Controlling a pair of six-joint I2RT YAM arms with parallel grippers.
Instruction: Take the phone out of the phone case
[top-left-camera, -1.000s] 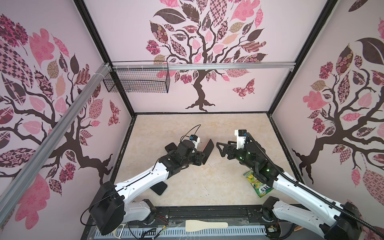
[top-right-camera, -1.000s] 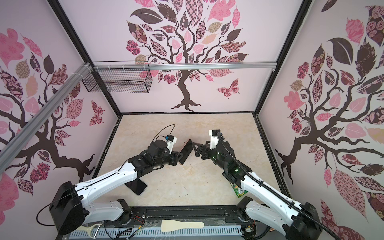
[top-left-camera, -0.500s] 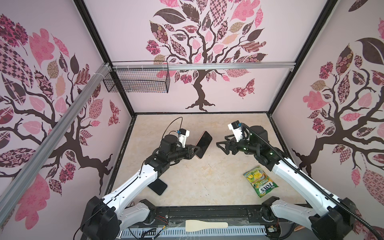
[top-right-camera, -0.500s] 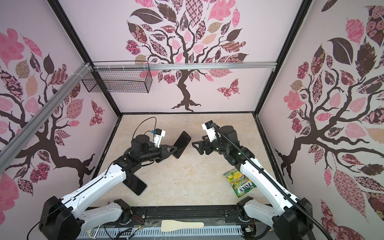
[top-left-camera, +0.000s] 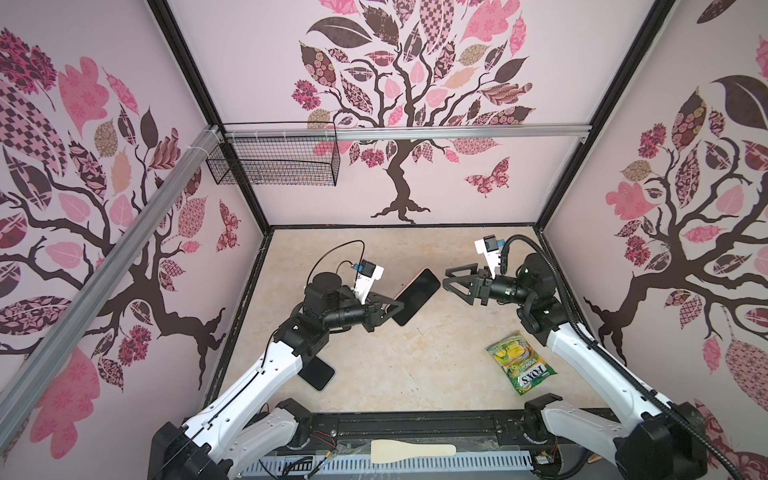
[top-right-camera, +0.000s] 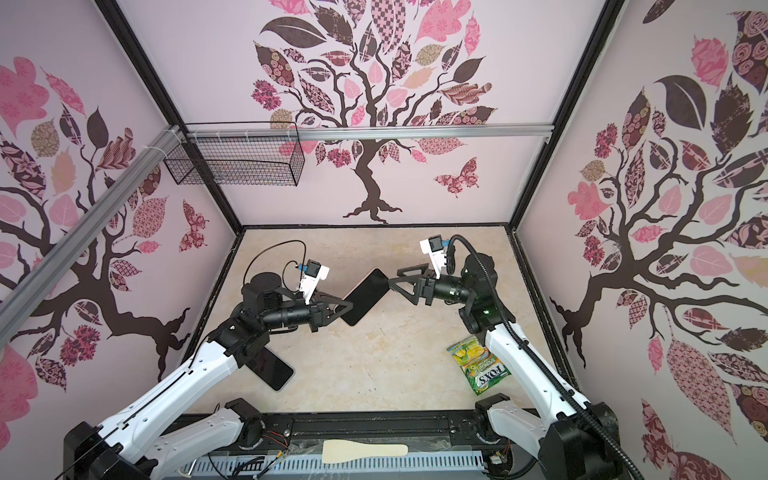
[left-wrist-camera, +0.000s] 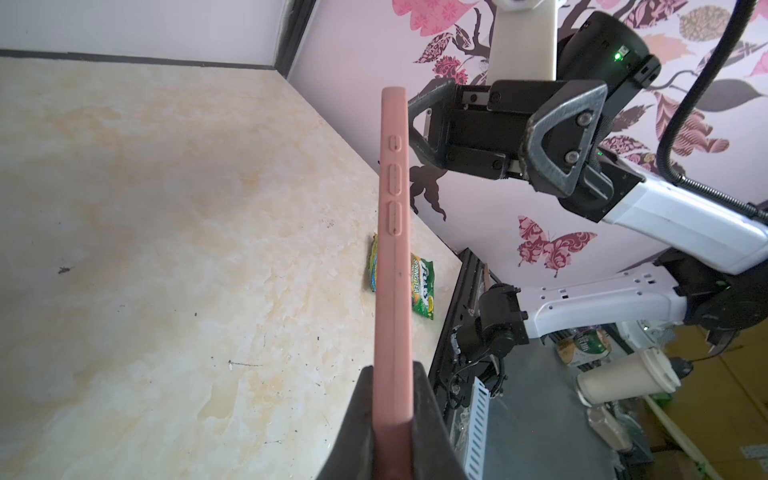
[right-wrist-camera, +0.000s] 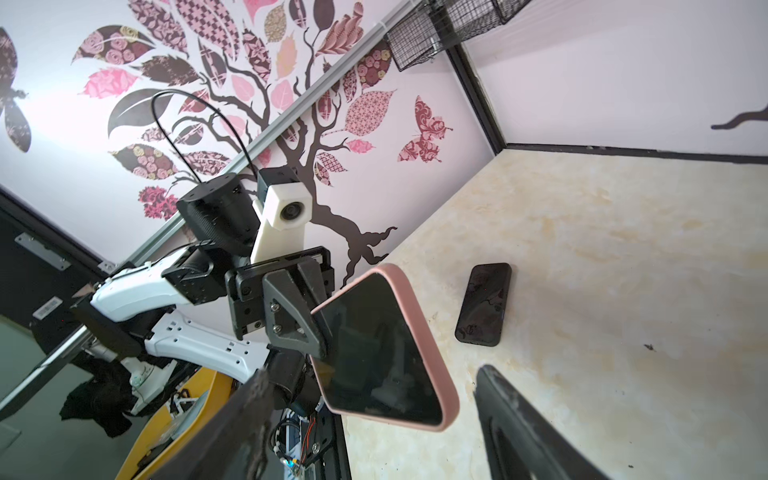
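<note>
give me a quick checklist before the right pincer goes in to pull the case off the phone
1. Grip of the left pincer on the cased phone: ok, shut on one end, holding it above the table.
2. Opening of the right pincer: ok, jaws apart, facing the phone's free end.
3. Contact of the right pincer with the pink case: cannot tell, tips very close.
4. Phone out of the case: not ok, the pink rim surrounds the screen.
5. Clutter near the pull: ok, the black phone and candy packet lie on the table, away from both pincers.

Bright, even light — wide-angle distortion
</note>
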